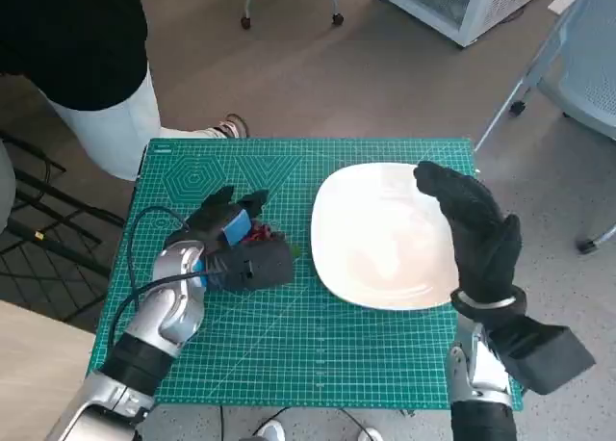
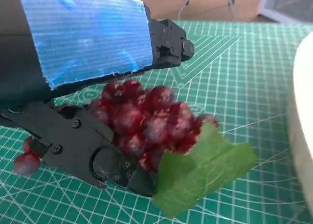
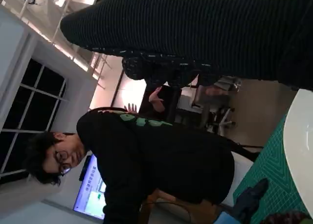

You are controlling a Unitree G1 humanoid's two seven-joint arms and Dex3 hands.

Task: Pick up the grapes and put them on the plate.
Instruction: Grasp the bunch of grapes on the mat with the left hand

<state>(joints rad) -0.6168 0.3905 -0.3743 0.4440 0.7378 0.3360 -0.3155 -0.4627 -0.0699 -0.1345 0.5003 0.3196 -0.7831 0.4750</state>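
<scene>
A bunch of red grapes (image 1: 258, 234) with a green leaf (image 2: 205, 170) lies on the green cutting mat (image 1: 289, 345), left of the white plate (image 1: 375, 258). My left hand (image 1: 231, 239) is down over the bunch. In the left wrist view the grapes (image 2: 146, 121) sit between the taped hand (image 2: 88, 43) above and a black finger (image 2: 98, 155) below, which close around them. The leaf and the lowest grapes touch the mat. My gloved right hand (image 1: 476, 234) hovers over the plate's right rim, fingers extended, holding nothing. The plate is bare.
A person (image 1: 87, 65) in a black top and white trousers stands at the table's far left corner, and the person (image 3: 146, 155) also shows in the right wrist view. A cable (image 1: 135, 258) loops beside my left wrist. An office chair (image 1: 587, 56) stands at the far right.
</scene>
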